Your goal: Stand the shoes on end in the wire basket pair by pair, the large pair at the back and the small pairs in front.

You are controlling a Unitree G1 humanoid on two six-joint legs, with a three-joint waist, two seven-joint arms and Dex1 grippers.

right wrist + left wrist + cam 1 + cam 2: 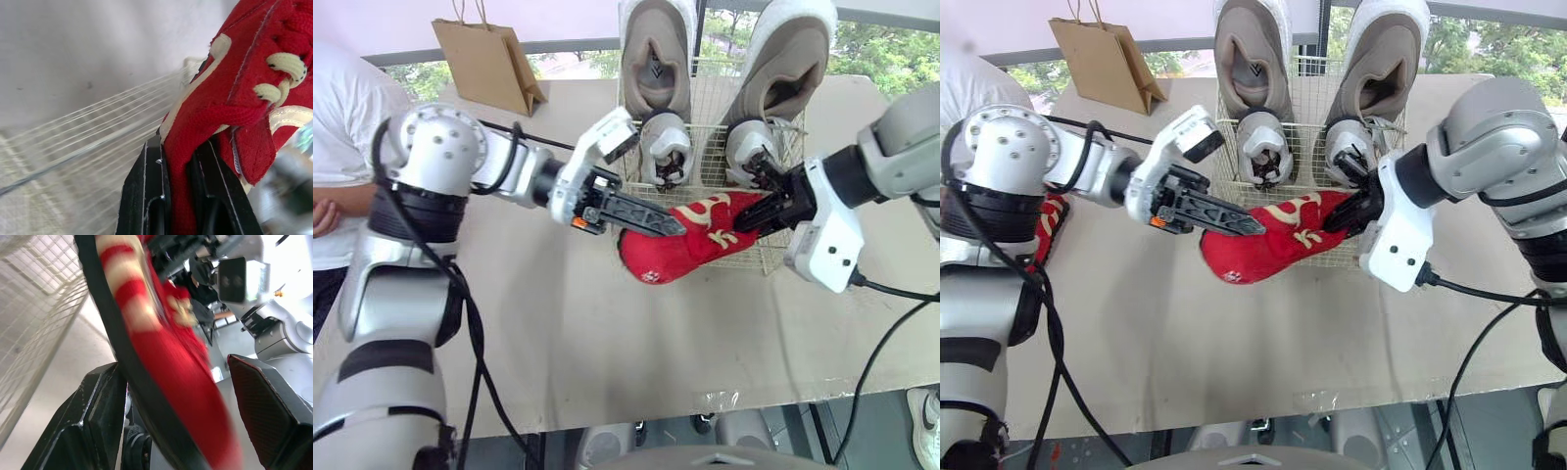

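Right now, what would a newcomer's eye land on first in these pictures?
The bright red canvas shoe with cream laces, held between both grippers: the right gripper pinches its collar, the left gripper, open, straddles its toe half. Just behind it stands the white wire basket, with two large grey shoes on end at the back and two small white shoes in front.

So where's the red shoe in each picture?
Left eye view: red shoe mid-picture, in front of the wire basket.
Right eye view: mid-picture again, basket behind.
Left wrist view: close-up red side, basket beside.
Right wrist view: its laced edge, basket wires beside.
Shared landmark: the wire basket.
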